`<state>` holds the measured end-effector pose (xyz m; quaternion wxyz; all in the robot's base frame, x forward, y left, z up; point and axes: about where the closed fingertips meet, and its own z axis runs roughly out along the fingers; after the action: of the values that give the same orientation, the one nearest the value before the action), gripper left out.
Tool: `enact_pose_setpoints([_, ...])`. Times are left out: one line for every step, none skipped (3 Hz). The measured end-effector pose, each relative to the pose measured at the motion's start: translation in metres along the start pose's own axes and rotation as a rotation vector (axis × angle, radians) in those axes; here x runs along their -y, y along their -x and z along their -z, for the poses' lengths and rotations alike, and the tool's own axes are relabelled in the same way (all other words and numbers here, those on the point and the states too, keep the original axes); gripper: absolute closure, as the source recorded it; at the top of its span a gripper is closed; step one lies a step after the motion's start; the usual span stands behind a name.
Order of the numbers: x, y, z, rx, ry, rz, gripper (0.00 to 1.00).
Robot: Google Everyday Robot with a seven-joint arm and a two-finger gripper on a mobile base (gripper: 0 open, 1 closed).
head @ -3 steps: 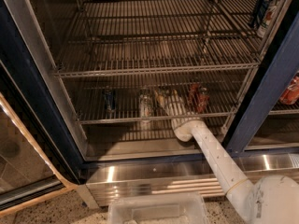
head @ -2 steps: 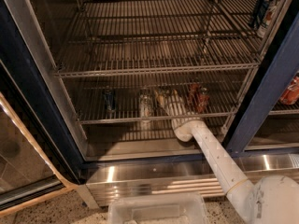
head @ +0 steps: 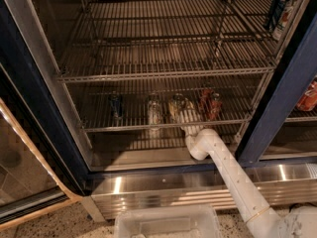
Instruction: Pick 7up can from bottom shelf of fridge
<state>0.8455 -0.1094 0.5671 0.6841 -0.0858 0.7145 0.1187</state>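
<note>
- The jaws, at the tip of the white arm [head: 233,177], are inside the fridge [head: 277,108]. They reach in under the front rail of the lowest wire rack, to the tabletop below it. They stand around the 7up can, about a can's width apart, but whether they hold anything cannot be told.
- Far left of the jaws and lower, outside the cabinet, is the glass door [head: 20,182], swung open.
- Well to the left of the jaws, a dark blue can [head: 115,105] stands upright on the tabletop.
- Nearer, but still left of the jaws, a pale silver can [head: 154,112] stands upright close to the front rail.
- The 7up can [head: 175,105] stands upright on the tabletop between the jaws. Whether the jaws touch it cannot be made out.
- Just right of the jaws, two red cans [head: 205,102] stand side by side on the same tabletop, near the jaws.
- Above the jaws run the upper racks [head: 163,58]. High up and far to the right, a tall dark can [head: 280,6] stands at the end of the top one.
- Right of the jaws, beyond the dark blue post, another red can [head: 308,95] shows in the neighbouring compartment.
- Below the jaws lies the stainless base panel [head: 163,190], and below that a clear plastic bin [head: 166,224].
- Against a second ago, the arm has shifted a little; whether the jaws have closed cannot be told. The 7up can and the other cans are all in the same places.
</note>
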Motion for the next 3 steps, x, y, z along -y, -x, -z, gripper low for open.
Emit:
enact_pose_setpoints([-0.006,0.01,0.025,0.037,0.001,0.007,1.0])
enact_pose_setpoints([-0.019,0.027,0.069,0.071,0.016,0.047,1.0])
enact_pose_setpoints([-0.019,0.027,0.069,0.071,0.017,0.047,1.0])
